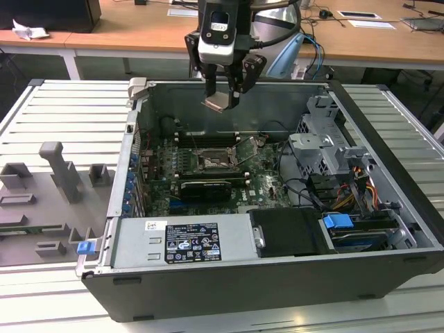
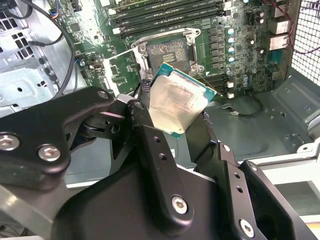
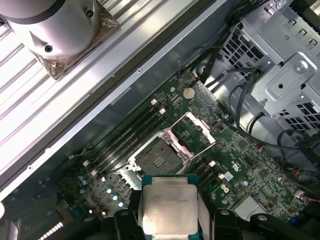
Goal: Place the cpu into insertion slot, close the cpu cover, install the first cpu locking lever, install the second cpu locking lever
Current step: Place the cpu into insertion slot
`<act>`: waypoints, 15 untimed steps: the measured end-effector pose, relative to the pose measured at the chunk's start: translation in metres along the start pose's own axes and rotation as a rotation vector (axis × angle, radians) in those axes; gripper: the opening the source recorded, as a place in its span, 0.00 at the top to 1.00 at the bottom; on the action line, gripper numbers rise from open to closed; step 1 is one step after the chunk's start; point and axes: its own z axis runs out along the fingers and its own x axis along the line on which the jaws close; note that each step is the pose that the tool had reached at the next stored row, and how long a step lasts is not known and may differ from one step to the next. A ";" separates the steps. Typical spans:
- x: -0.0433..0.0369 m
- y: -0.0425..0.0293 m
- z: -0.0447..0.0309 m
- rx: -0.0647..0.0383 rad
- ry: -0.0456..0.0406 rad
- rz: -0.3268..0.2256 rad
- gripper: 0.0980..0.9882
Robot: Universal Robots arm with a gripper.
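Observation:
My gripper (image 1: pixel 222 96) hangs above the open computer case, shut on the cpu (image 1: pixel 216 104), a pale silver square chip held tilted between the fingers. In both wrist views the cpu (image 2: pixel 177 102) (image 3: pixel 167 207) sits between the black fingers (image 2: pixel 150 145), well above the board. Below it lies the insertion slot (image 1: pixel 211 163) (image 2: pixel 167 50) (image 3: pixel 159 159), a dark square socket with a metal rim, bare inside. The cpu cover (image 1: pixel 246 149) (image 2: pixel 120 70) (image 3: pixel 192 131) stands swung up beside the socket.
Memory slots (image 1: pixel 201 135) run behind the socket and a long black expansion card (image 1: pixel 205 189) lies in front. A grey drive cage (image 1: pixel 322 142) and cables fill the exterior view's right. The power supply (image 1: pixel 180 239) spans the case front. Grey fixtures (image 1: pixel 62 173) stand outside.

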 end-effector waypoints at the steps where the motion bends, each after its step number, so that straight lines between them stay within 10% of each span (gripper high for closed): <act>1: 0.0000 0.0000 0.0000 0.000 -0.0004 0.005 0.52; 15: 0.0000 -0.0001 0.0007 -0.002 -0.0077 0.086 0.52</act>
